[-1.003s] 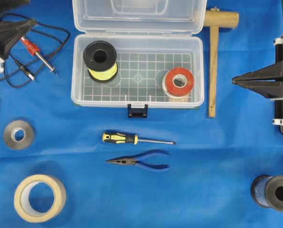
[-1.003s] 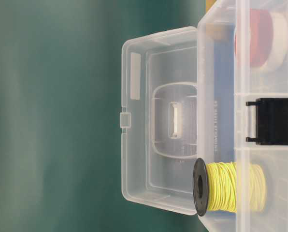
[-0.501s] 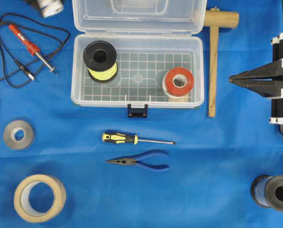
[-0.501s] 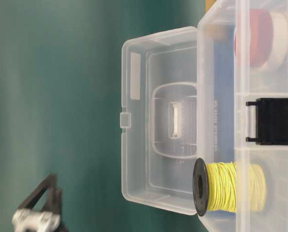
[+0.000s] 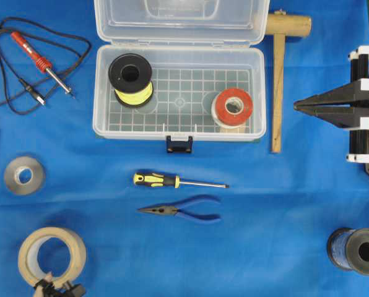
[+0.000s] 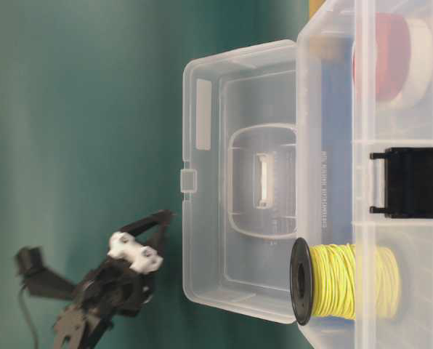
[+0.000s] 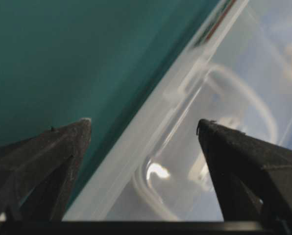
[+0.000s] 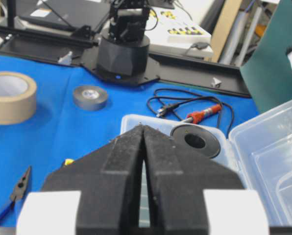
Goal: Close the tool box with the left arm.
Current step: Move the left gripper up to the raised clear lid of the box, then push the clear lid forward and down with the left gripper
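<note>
Behind the box (image 5: 179, 93) lid (image 6: 238, 178) I see my left end effector (image 6: 147, 243) spread wide; the right end effector (image 5: 299, 106) is pressed together beside the box.

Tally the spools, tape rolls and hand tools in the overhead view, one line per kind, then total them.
Spools: 3, yellow, red, blue
Tape rolls: 2, grey, beige
Hand tools: 4, screwdriver, pliers, mallet, soldering iron
Total: 9

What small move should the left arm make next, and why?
Probably ease the left gripper forward until a finger meets the back of the lid. The tool box stands open with its lid upright, and in the table-level view the open gripper sits just behind the lid, apparently not yet touching.
</note>
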